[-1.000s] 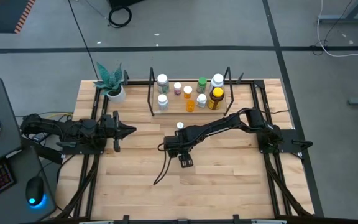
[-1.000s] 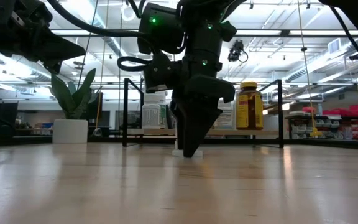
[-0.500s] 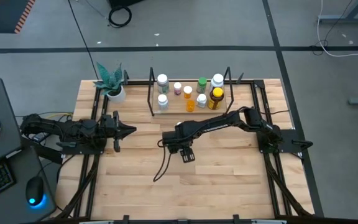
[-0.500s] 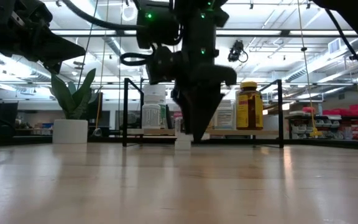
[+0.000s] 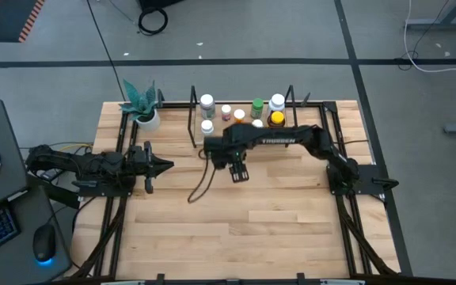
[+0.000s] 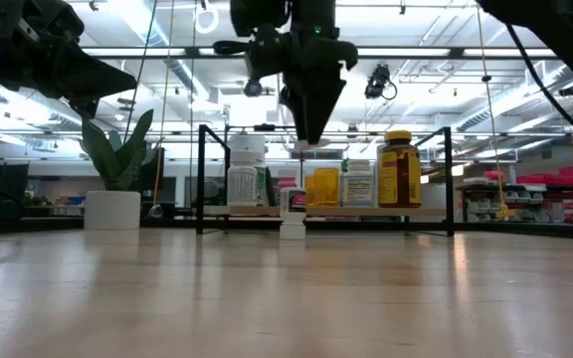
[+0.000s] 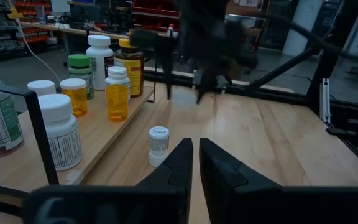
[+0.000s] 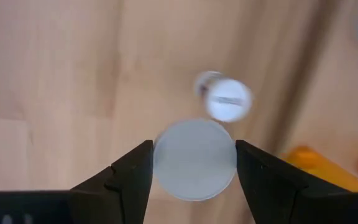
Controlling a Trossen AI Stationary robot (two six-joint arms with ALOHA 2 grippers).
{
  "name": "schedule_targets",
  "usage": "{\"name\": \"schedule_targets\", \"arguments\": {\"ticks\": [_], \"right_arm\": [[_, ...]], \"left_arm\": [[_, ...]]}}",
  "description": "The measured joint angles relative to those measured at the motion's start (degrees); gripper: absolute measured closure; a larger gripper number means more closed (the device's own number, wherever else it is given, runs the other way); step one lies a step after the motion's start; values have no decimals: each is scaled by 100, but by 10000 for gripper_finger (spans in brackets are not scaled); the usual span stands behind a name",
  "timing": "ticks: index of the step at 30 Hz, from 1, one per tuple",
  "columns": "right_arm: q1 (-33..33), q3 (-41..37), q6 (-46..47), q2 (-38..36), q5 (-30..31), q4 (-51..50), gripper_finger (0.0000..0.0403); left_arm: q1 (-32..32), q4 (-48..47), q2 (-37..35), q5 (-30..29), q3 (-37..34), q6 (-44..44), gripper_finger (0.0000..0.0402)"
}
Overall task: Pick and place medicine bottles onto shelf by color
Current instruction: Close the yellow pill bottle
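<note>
My right gripper [image 8: 194, 163] hangs high over the table in front of the shelf [image 5: 212, 141], pointing down, shut on a loose white cap. Below it a small white bottle [image 7: 158, 144] stands on the table beside the shelf. Several bottles stand on the shelf: white [image 5: 207, 103], pink [image 5: 226, 112], orange [image 5: 239, 116], green [image 5: 256, 105] and amber [image 6: 398, 169]. My left gripper [image 5: 167, 165] waits shut at the table's left. My right gripper pinches the cap between its two fingers, which stand on opposite sides of the round white cap [image 8: 161, 155]. The fingers [image 8: 129, 171] come from above, pointing down. The cap is lifted clear of the table.
A white plant pot [image 5: 147, 119] stands at the far left, beside the shelf's black wire upright [image 5: 193, 119]. A dark cable [image 5: 200, 186] hangs from my right arm over the middle of the table. Bare wood lies toward the near edge.
My right gripper has risen from the tabletop and gone toward the far edge and the shelf, still shut on the cap, which is now lifted clear. The small white bottle on the table has stayed in place.
</note>
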Motion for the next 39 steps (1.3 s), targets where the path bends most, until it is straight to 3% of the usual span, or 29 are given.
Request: {"name": "schedule_targets", "arguments": {"ticks": [9,21,34,39], "right_arm": [[-753,370,-200,-6,20,-418,181],[-1480,370,-458,-6,-111,-158,180],[-1626,355,-430,-216,-448,-133,180],[-1626,-237,-353,-564,-446,199,181]], "left_arm": [[1,-2,0,2,-2,0,377],[2,0,0,2,-2,0,366],[0,-2,-2,2,-2,0,375],[2,0,-2,2,-2,0,368]]}}
